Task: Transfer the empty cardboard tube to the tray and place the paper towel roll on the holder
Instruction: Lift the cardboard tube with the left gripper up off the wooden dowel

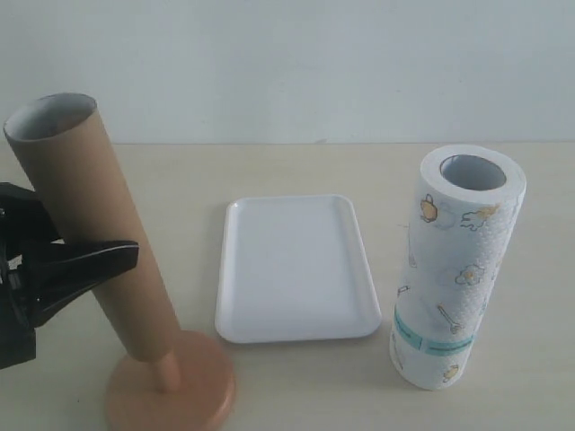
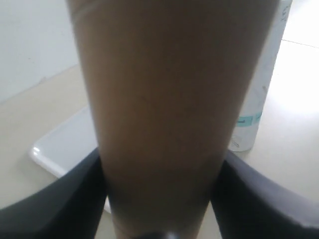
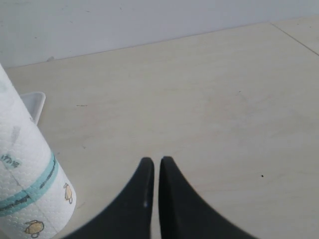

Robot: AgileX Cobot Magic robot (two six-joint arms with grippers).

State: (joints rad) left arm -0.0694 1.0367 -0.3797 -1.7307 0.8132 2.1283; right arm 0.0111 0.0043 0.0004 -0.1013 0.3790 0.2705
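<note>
The empty cardboard tube (image 1: pixel 94 224) (image 2: pixel 164 109) leans on the holder's pole, lifted so that a short stretch of pole (image 1: pixel 167 370) shows above the round wooden base (image 1: pixel 180 395). My left gripper (image 1: pixel 90 260) (image 2: pixel 159 174) is shut on the tube's middle, one black finger on each side. The white tray (image 1: pixel 295 269) (image 2: pixel 65 144) lies empty to the right of the holder. The paper towel roll (image 1: pixel 458 269) (image 3: pixel 25 179) stands upright further right, its teal band low. My right gripper (image 3: pixel 153 164) hovers over bare table beside the roll, shut on nothing; the exterior view does not show it.
The light wooden table (image 1: pixel 296 171) (image 3: pixel 199 99) runs back to a white wall (image 1: pixel 296 63). The holder's base sits at the table's front left, close to the lower edge of the exterior view.
</note>
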